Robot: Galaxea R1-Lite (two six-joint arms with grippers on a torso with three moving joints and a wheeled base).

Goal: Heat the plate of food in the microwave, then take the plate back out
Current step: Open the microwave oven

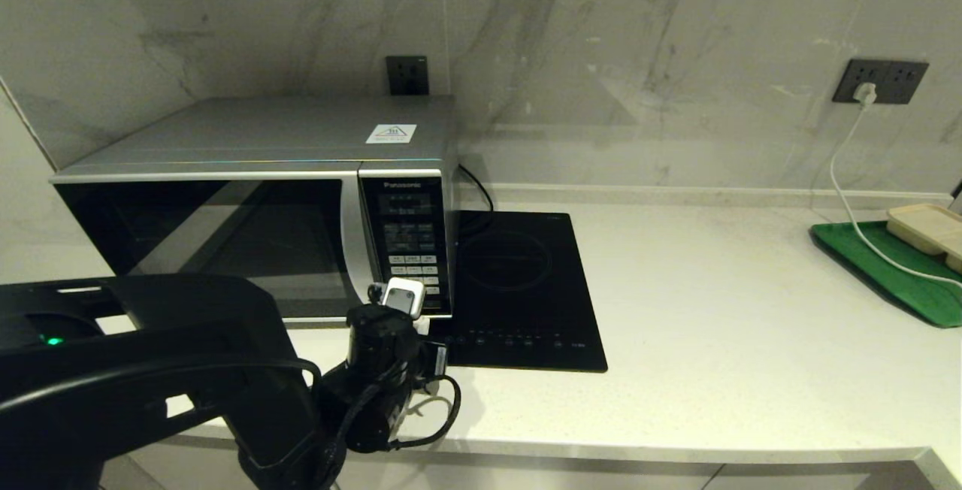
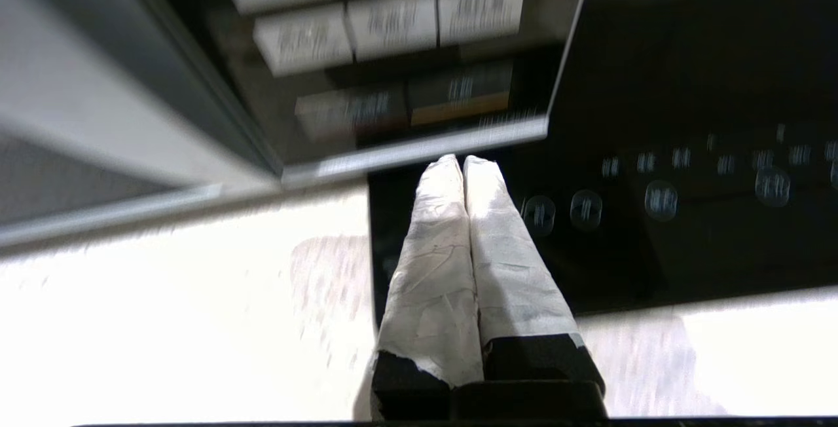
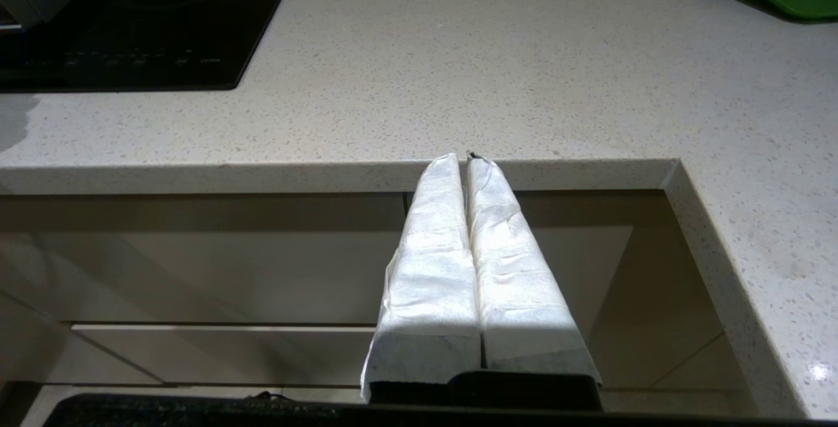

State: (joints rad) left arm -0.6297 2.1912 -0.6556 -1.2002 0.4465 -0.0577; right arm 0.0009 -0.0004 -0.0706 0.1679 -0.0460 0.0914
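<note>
At keypad foot: left gripper [image 2: 463, 164], fingers pressed together, empty.
Microwave [image 1: 255, 197]: door closed.
Advice: aim fingertips squarely at one key, press lightly.
Right gripper [image 3: 466, 160]: together, parked off counter.

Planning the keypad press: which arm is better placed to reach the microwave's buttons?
Left. The left gripper, shut, sits just below the microwave keypad; the right gripper hangs off the counter edge.

1 microwave [image 1: 255, 204], 1 cooktop [image 1: 518, 287], 2 hands [image 2: 463, 164]
</note>
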